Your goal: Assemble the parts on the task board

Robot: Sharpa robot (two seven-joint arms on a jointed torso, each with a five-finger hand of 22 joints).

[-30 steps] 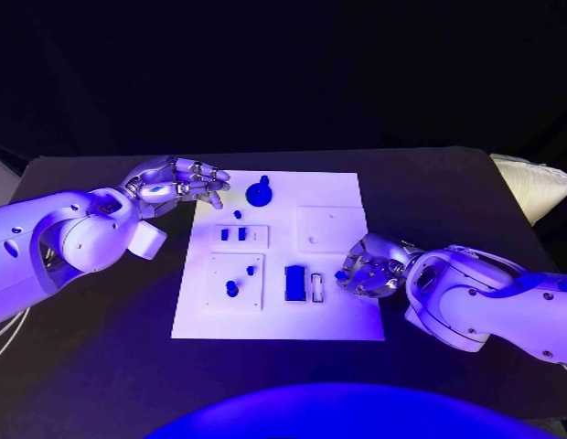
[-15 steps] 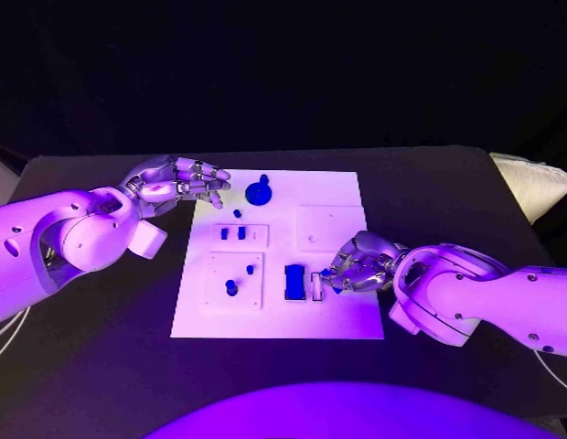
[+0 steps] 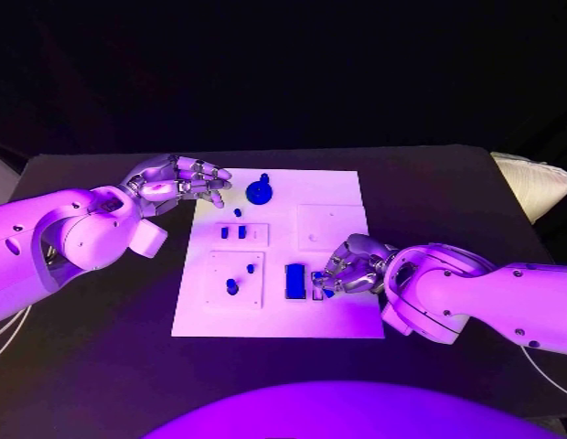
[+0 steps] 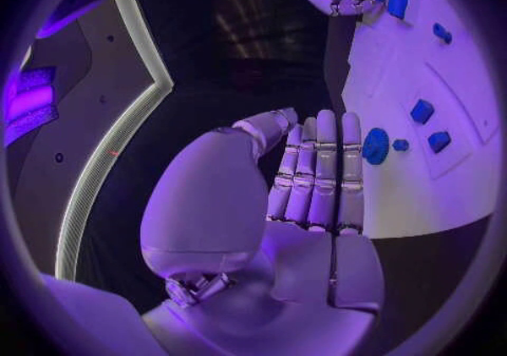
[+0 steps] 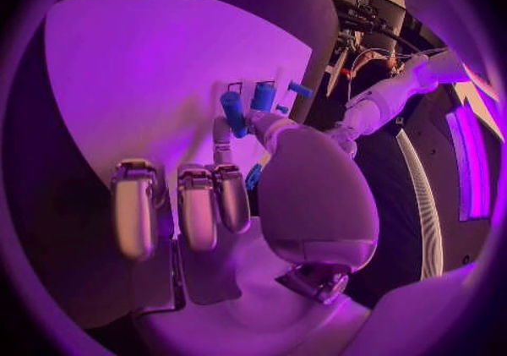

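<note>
While the left hand point(image 3: 176, 183) is hovering just off the far-left corner of the task board point(image 3: 343, 187), its fingers are lying straight and side by side in the left wrist view point(image 4: 317, 174), curled slightly in the head view, and holding nothing. The right hand point(image 3: 349, 267) is reaching in over the board's near-right part, its fingers point(image 5: 198, 208) bent downward at a small blue part point(image 3: 319, 279) beside the tall blue block point(image 3: 294, 281); whether the fingertips are pinching that piece or merely touching it is hard to make out, since the hand's own knuckles are covering the contact in the head view and the thumb is blocking it in the right wrist view. The white board is lying flat in the middle of the black table point(image 3: 99, 366). On it, a round blue part with a stem point(image 3: 259, 191) is sitting near the far edge, 2 small blue tabs point(image 3: 235, 233) are standing in a raised white panel, and another blue piece point(image 3: 232, 287) is resting on the panel nearer the robot. Much of the right arm point(image 3: 495, 302) is covering the table's right side.
</note>
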